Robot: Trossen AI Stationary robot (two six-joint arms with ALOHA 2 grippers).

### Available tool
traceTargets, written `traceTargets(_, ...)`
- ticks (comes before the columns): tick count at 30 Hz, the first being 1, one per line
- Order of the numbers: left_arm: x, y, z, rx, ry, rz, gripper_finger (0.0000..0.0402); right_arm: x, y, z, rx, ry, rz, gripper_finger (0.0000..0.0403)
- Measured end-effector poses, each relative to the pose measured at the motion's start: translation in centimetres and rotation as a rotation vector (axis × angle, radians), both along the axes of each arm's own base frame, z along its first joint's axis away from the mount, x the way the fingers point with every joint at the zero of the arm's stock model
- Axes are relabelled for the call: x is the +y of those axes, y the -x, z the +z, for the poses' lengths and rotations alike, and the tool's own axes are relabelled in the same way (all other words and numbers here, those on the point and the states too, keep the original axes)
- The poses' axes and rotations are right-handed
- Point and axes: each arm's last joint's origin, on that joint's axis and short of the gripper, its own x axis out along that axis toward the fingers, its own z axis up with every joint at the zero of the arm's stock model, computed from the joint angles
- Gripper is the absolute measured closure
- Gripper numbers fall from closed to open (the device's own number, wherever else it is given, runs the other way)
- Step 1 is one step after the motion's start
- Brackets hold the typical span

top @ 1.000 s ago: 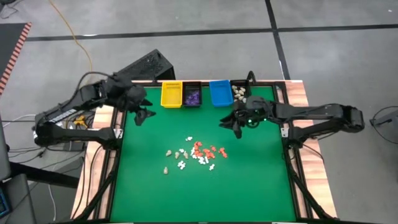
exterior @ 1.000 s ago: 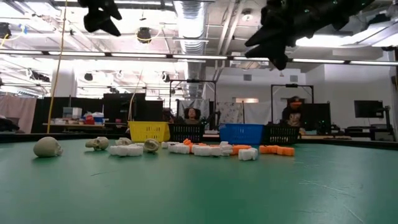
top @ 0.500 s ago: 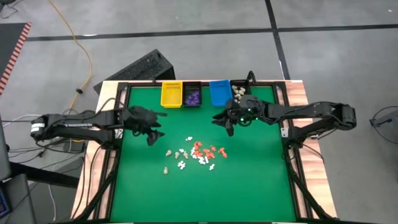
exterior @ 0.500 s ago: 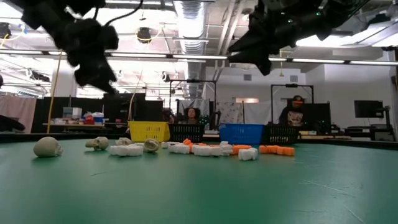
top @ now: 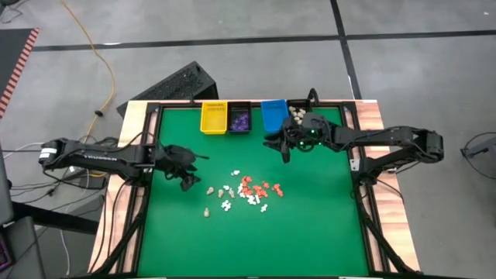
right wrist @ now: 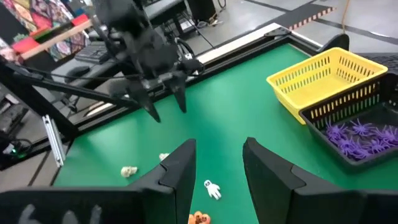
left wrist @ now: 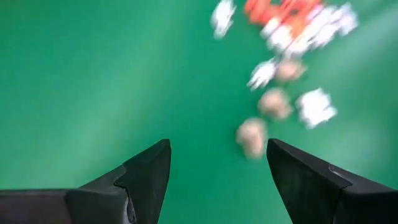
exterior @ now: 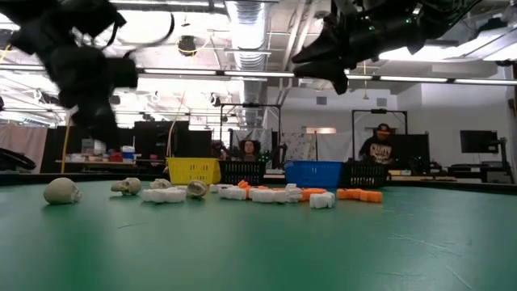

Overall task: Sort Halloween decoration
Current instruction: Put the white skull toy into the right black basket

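You're partway: purple spider pieces (top: 240, 120) sit in the black bin (top: 239, 109), beige ones (top: 297, 116) upper right, loose white, beige, orange pile (top: 246, 190) mid-bench; left hand (top: 186, 172) open, empty; right hand (top: 284, 149) part-open, empty.

Light falls evenly from above. In the low view, long ceiling lamps (exterior: 242, 74) glare white behind the right gripper (exterior: 323, 61), which shows only as a dark silhouette against them; the left gripper (exterior: 85, 73) is likewise dark and smeared by motion blur. The green table (top: 310, 225) is evenly lit, with only faint, soft shadows beneath the arms in the high view. In the left wrist view, the Halloween decoration (left wrist: 273, 102) ahead of the fingers (left wrist: 146, 180) is blurred and washed out. The right wrist view is sharper, though its own fingers (right wrist: 180, 174) close to the lens are soft.
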Motion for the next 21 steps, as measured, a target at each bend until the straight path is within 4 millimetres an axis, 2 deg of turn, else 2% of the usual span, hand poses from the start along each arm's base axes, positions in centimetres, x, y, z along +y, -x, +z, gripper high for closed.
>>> traceTargets(8, 0.6, -1.7, 8.3, -0.230, -0.262, 0.025, 0.0145, -0.2, -0.6, -0.8, 0.024, 0.000, -0.009, 0.0244)
traceTargets(11, 0.7, -1.9, 9.9, -0.262, -0.327, 0.012, 0.0145, -0.4, -0.9, -1.2, 0.034, 0.001, -0.025, 0.0244)
traceTargets(14, 0.6, -2.0, 9.8, -0.252, -0.314, -0.008, 0.0145, -0.3, -1.2, -1.9, 0.064, -0.008, -0.020, 0.0244)
traceTargets(18, 0.5, -2.4, 7.3, -0.181, -0.215, -0.028, 0.0145, -0.2, -2.0, -3.2, 0.115, -0.028, -0.009, 0.0244)
traceTargets(21, 0.4, -2.7, 6.5, -0.164, -0.170, -0.037, 0.0145, -0.1, -2.4, -3.8, 0.128, -0.055, -0.007, 0.0244)
